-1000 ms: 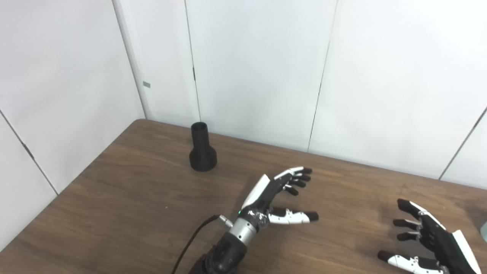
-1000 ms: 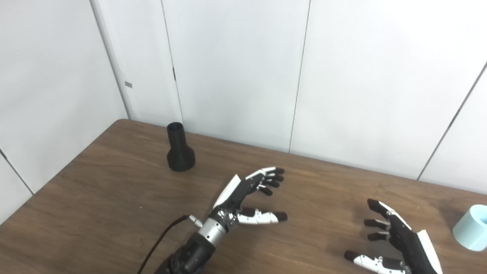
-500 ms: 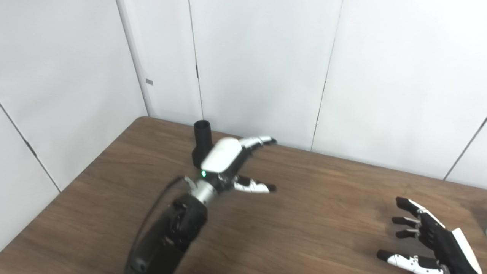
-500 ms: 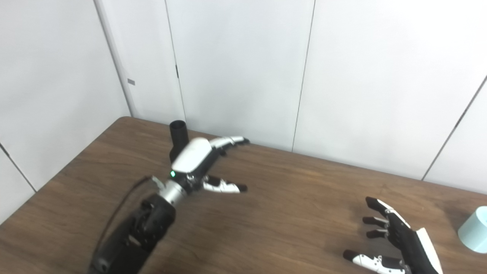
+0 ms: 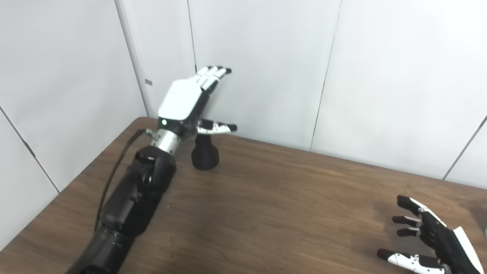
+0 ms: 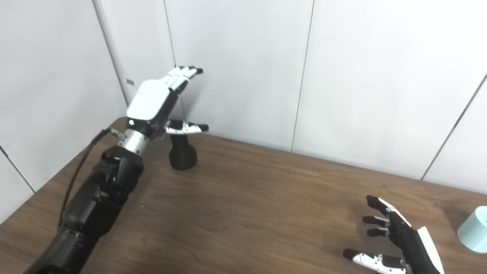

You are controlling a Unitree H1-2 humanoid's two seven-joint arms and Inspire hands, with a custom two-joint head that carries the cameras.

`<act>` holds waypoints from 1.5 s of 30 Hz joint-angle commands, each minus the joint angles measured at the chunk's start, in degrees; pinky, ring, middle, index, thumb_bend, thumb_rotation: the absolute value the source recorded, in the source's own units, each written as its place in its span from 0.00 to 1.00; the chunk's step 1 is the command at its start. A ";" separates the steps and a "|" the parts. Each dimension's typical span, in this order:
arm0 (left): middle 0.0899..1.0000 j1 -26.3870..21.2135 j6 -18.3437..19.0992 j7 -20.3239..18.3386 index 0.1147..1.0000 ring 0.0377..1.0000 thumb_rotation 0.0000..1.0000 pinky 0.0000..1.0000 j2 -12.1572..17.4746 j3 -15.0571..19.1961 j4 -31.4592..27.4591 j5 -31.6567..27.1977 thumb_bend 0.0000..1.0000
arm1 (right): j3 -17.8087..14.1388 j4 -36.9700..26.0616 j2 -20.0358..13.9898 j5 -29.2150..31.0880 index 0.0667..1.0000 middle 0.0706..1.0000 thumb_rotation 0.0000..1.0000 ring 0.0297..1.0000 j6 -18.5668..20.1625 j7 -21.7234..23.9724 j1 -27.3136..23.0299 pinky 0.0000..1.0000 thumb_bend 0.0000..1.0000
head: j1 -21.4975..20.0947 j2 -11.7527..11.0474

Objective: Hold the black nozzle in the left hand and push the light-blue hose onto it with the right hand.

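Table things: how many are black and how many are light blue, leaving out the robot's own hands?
Black: 1, the flared black plastic nozzle standing upright at the far left.
Light blue: 1, the light-blue cylindrical hose end at the right edge, seen only in the right eye view.
Total: 2.

I see a dark wood-grain table (image 6: 266,213) set into a corner of white wall panels. The black nozzle (image 6: 182,154) stands upright near its far left corner; the light-blue hose (image 6: 473,229) sits at the right edge.
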 commanded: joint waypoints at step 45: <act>0.90 2.20 26.40 -7.07 0.87 0.95 0.47 0.80 0.67 -5.42 7.67 -8.86 1.00 | 2.61 -9.76 -2.40 -9.64 0.82 0.80 0.00 0.70 7.54 2.28 -0.78 0.58 0.78 | -0.49 2.39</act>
